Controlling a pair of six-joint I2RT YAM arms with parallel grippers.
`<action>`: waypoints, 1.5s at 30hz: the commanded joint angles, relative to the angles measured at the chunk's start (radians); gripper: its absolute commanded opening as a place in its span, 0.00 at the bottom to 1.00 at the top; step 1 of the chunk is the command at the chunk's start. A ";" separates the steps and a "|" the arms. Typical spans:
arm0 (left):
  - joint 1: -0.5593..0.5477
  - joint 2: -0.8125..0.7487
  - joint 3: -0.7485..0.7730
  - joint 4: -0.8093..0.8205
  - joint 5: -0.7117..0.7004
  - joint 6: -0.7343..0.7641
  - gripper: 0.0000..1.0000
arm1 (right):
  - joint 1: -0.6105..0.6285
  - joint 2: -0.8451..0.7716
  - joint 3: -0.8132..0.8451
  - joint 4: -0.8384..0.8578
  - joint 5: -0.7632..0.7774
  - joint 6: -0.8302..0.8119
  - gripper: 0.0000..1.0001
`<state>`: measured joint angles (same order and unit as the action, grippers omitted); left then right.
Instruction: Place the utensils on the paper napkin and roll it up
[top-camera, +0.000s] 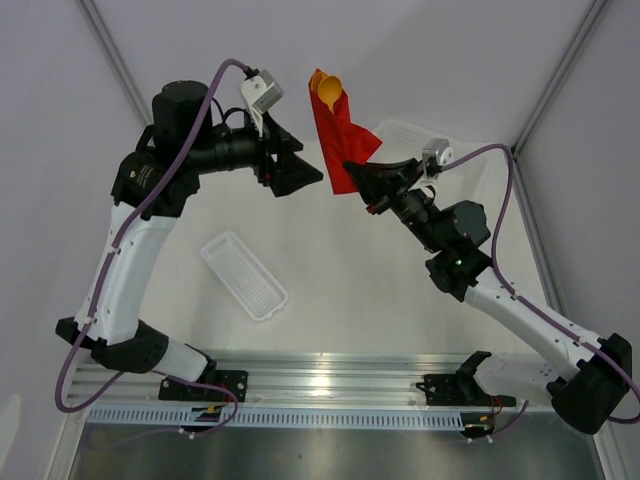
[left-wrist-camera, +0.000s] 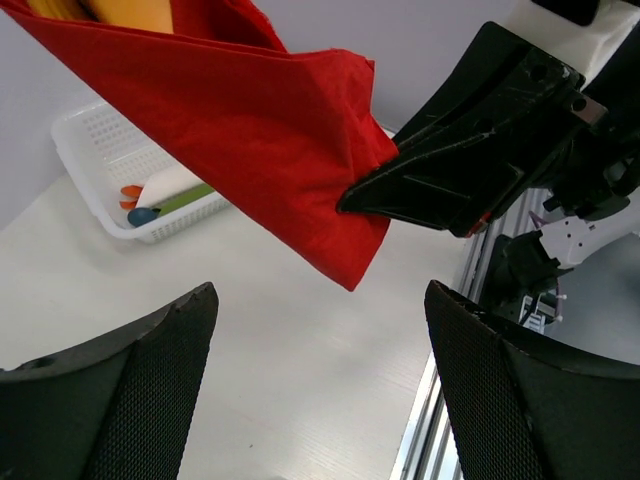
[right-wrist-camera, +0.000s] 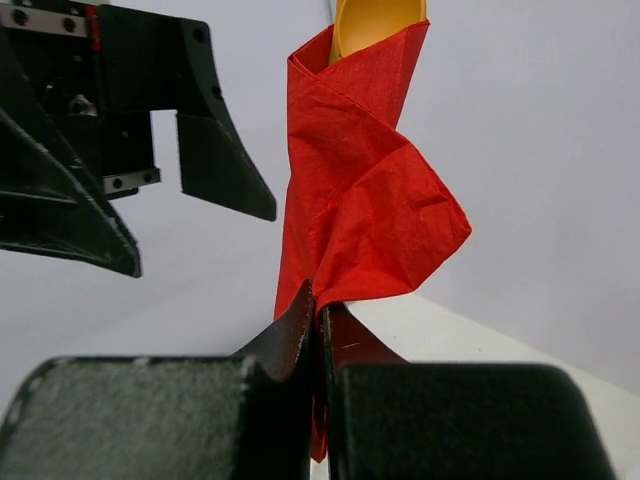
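My right gripper (top-camera: 352, 168) is clamped on the lower end of the rolled red napkin (top-camera: 337, 130), holding it raised above the counter (top-camera: 340, 300) near the far edge. An orange spoon (top-camera: 329, 90) protrudes from the roll's top. My left gripper (top-camera: 303, 160) is open, just beside the napkin and not touching it.

Bright, even, diffuse light; shadows on the desk (top-camera: 350, 290) faint. Wrist views blur the nearest jaws; no glare.
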<state>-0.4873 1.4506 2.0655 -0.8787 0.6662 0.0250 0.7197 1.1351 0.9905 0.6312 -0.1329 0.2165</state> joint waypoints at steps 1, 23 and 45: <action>-0.007 0.039 0.073 0.035 0.026 -0.049 0.88 | 0.009 0.000 0.062 0.110 -0.046 0.006 0.00; -0.023 0.126 0.189 0.083 0.185 -0.111 0.63 | 0.018 0.026 0.085 0.177 -0.102 0.035 0.00; -0.027 0.122 0.206 0.107 0.193 -0.158 0.45 | 0.034 0.023 0.062 0.165 -0.120 0.046 0.00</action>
<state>-0.5068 1.5951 2.2280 -0.7948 0.8272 -0.1108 0.7471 1.1667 1.0401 0.7452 -0.2459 0.2611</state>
